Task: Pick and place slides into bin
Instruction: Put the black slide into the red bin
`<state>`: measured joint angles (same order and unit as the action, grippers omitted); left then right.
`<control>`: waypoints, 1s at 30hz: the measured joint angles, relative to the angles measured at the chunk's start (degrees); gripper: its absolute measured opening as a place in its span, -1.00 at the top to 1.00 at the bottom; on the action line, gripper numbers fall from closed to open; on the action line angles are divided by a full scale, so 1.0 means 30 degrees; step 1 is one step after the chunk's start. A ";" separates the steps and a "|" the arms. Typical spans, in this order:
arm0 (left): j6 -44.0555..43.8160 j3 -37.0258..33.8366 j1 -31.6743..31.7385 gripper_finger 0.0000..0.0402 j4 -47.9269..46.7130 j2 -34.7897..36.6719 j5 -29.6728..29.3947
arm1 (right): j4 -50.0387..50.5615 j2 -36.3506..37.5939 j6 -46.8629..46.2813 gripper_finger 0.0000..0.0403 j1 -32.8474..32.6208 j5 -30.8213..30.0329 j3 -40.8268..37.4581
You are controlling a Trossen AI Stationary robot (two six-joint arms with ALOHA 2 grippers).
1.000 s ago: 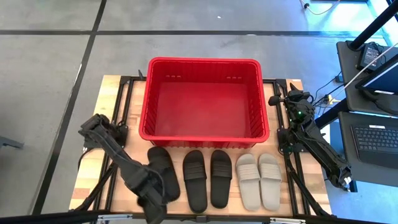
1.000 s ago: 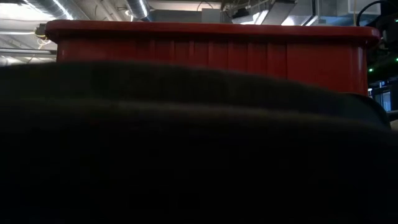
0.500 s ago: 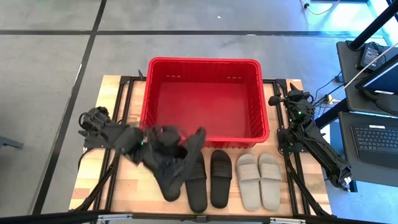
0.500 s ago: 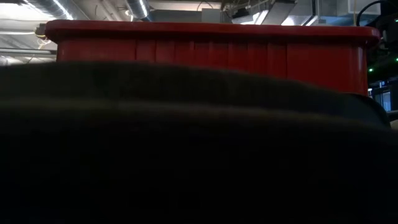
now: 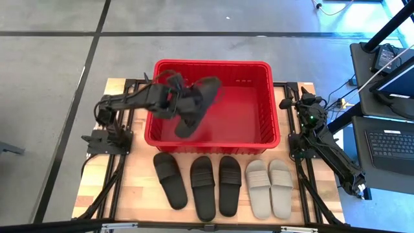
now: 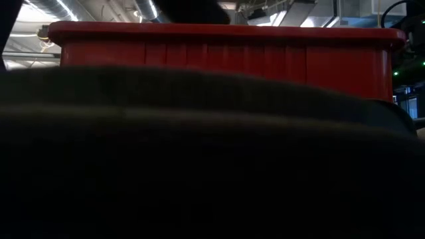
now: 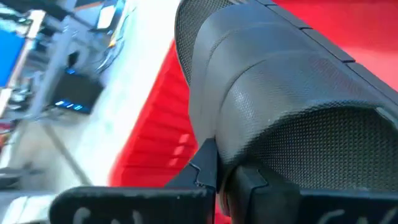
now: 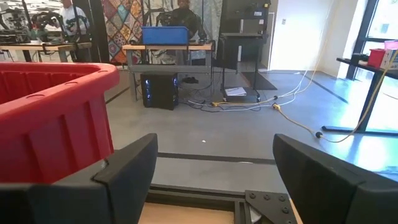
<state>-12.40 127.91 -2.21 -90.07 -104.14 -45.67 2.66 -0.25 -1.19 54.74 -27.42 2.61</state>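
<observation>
A grey concrete floor with dark seams surrounds a wooden tabletop, and the red bin stands at its far half, a large rectangular plastic basket with a thick rim.

Reaching in over the bin's left wall, the left gripper is clamped on 1 black slide, which hangs tilted above the bin's left half with its toe toward the far wall. In the left wrist view the same black slide fills the picture: matte, finely pebbled foam with a wide ribbed strap, the red bin wall just behind it.

In front of the bin, 5 more slides lie flat in a row on the tabletop. From the left: 1 black slide lying slightly askew, then a black pair side by side, then a light beige-grey pair. Each has an open toe and a broad ribbed strap.

Beside the bin's right wall the right gripper waits clear of the slides. In the right wrist view its fingers stand wide apart and hold nothing, with the bin's corner close by.
</observation>
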 joint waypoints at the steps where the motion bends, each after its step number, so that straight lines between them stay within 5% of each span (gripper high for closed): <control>1: 0.0481 -0.0256 0.0461 0.97 0.0008 0.0012 -0.0059 | 0.0000 0.0000 -0.0009 -0.59 0.0000 0.0000 0.0000; 8: 0.1287 -0.3283 0.2981 0.97 0.0021 0.0015 0.0071 | 0.0000 0.0000 -0.0034 -0.59 0.0000 -0.0015 0.0000; 21: -0.2147 -1.0375 0.5804 0.97 0.0152 0.0015 -0.1181 | 0.0000 0.0000 -0.1049 -0.59 0.0000 -0.0022 0.0000; 30: -0.0747 -1.4470 0.7098 0.97 0.3957 0.0004 -0.0715 | 0.0000 0.0000 -0.1027 -0.59 0.0000 -0.0022 0.0000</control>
<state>-14.64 84.50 19.08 -78.20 -104.13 -47.81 2.66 -0.25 -4.27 54.74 -27.49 2.61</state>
